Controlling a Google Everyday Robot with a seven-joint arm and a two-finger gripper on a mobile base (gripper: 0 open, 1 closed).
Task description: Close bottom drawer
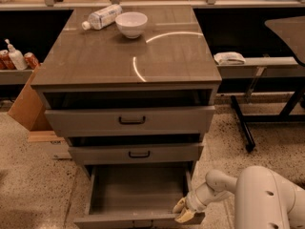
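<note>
The grey-brown wood-look bottom drawer (138,193), the lowest and narrowest of three in the grey-brown cabinet (128,56), is standing pulled well out, showing its deep bare box, with its front panel lying at the lower edge of the view. The robot's two-finger gripper (183,211), on the end of a white arm (215,184), is sitting at the right-hand front corner of that drawer, touching or just beside the panel's end; whether it is released or clenched I cannot tell. Judging from this, the push is only beginning, as the drawer is hanging far out. The main risk is coming from the contact being at the corner rather than near the small black bar handle: an off-centre shove could be twisting the box on its runners and jamming it halfway. The gripper could also be sliding off the panel's end and slipping past the side. The mid-width middle drawer (136,153) and the wide top drawer (131,120) are also standing slightly proud, so a high approach might be nudging the wrong front.
</note>
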